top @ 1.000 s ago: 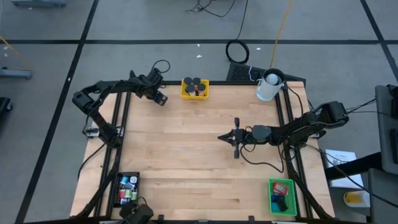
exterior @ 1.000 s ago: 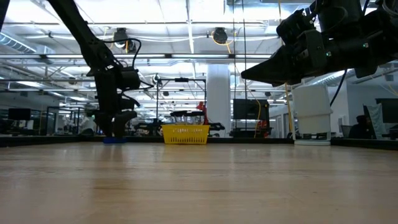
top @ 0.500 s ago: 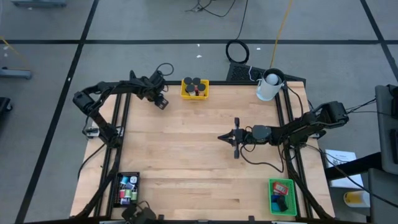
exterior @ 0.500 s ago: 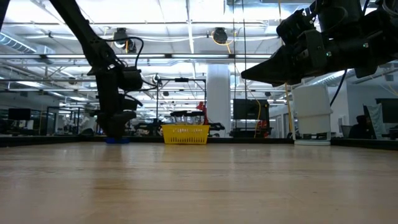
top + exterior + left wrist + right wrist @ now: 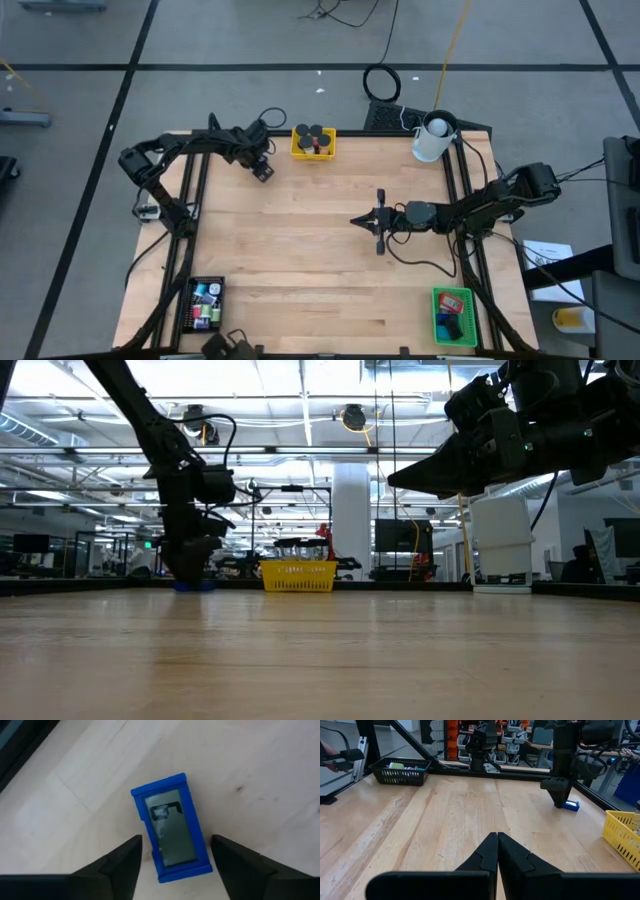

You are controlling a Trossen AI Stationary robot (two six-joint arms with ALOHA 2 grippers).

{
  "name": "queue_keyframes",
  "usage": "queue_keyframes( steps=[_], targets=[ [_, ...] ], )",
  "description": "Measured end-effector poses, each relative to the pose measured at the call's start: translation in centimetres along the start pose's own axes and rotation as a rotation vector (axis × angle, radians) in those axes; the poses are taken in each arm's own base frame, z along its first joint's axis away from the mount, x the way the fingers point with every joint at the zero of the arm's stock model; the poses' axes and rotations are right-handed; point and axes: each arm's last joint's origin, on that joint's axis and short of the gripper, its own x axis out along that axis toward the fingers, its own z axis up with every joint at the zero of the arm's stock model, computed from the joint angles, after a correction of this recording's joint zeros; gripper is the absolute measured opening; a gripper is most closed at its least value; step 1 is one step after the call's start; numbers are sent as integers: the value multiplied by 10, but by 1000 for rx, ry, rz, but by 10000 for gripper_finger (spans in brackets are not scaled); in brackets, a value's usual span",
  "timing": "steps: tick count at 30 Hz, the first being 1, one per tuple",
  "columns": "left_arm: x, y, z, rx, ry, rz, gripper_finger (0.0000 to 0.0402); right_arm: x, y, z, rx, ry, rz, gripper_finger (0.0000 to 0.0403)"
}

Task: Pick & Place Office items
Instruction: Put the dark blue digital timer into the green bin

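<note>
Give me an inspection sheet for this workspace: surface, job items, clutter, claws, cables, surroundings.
Surface: light wooden table, middle bare.
Job's things: a blue block lies flat on the wood near the yellow tray; the black tray and the green tray hold more small items.
Clutter: a white cup at the far right corner.
Claws: left claw open, fingers on either side of the blue block, not gripping. Right claw shut, empty, above mid-table.
Cables: black loops on the arms; a coil on the floor beyond the table.
Surroundings: grey floor with dark lines; a workshop hall behind.
</note>
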Motion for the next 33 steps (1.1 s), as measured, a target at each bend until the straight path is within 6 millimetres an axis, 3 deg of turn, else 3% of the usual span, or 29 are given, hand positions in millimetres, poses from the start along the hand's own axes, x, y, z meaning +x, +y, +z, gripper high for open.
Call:
queue_keyframes(
  steps=[5,14,21,27,33],
  targets=[
    [0,3,0,-37,2,1,255,0,0,0,0,0,0,1],
    [0,0,-4,23,38,-37,151,0,0,0,0,0,0,1],
    [-6,-8,-8,75,71,-43,151,0,0,0,-2,0,0,1],
    [-26,-16,-14,117,73,-57,168,0,0,0,-3,0,0,1],
    [-50,-46,-22,190,44,-92,153,0,0,0,-3,0,0,1]
  ],
)
